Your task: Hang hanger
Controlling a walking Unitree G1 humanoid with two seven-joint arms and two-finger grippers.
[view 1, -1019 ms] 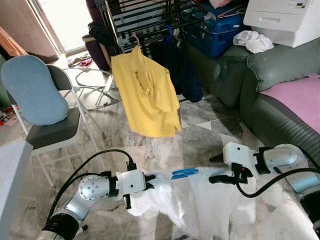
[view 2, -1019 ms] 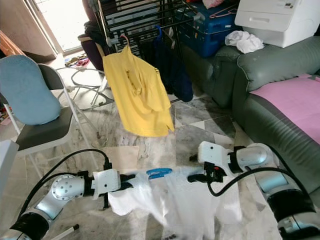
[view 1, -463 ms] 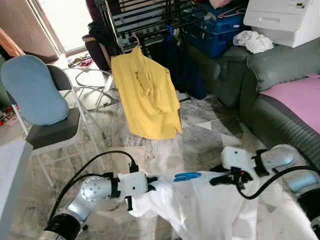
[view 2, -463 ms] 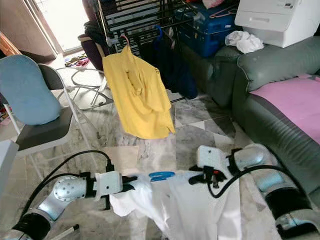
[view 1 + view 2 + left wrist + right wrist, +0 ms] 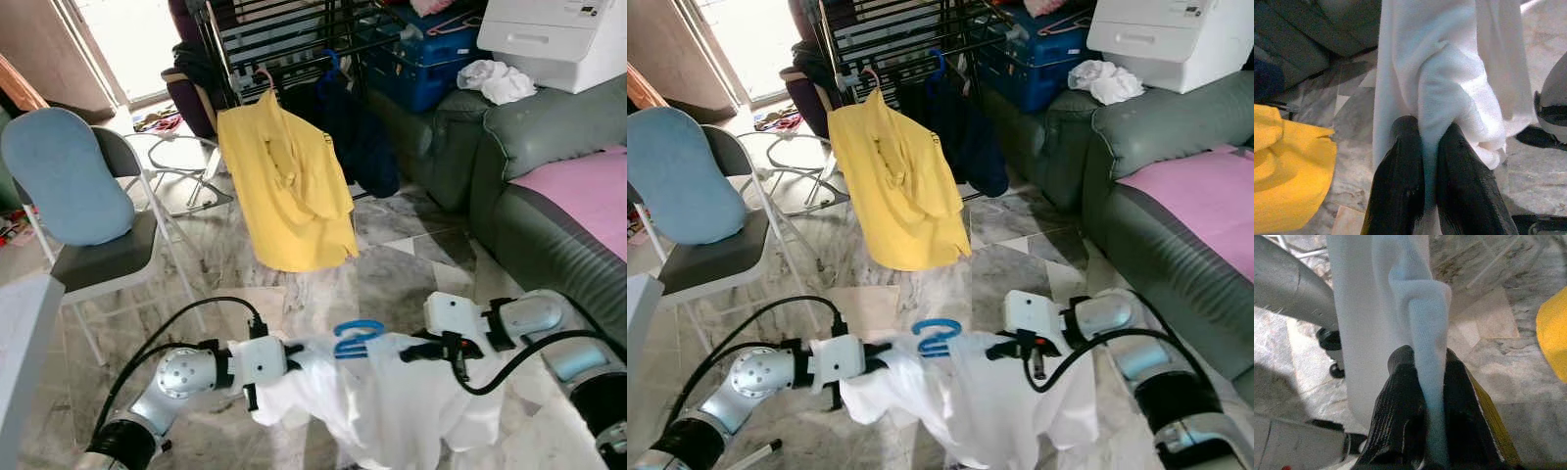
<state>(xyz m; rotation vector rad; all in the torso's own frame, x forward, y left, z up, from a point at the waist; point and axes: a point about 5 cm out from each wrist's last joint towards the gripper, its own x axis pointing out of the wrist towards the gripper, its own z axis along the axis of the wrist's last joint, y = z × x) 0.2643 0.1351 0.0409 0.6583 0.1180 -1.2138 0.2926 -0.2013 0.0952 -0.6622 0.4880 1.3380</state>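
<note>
Hanger: my blue hanger (image 5: pixel 357 337) now stands up with its hook showing as a loop; half a second ago it lay flat and low between my two grippers.
Shirt: the white shirt (image 5: pixel 382 401) is on the hanger and now hangs lower and closer together than before.
Left gripper: my left gripper (image 5: pixel 1429 161) is on the near left, its fingers pinched tight on a fold of the white shirt.
Right gripper: my right gripper (image 5: pixel 1426 382) is on the near right, fingers squeezed on the other shoulder of the shirt.
Rack: the black drying rack (image 5: pixel 294 44) is far away, with the yellow shirt (image 5: pixel 289 186) hanging on it.
What it means: I think the hook is ready, but I must carry it to the rack.
</note>
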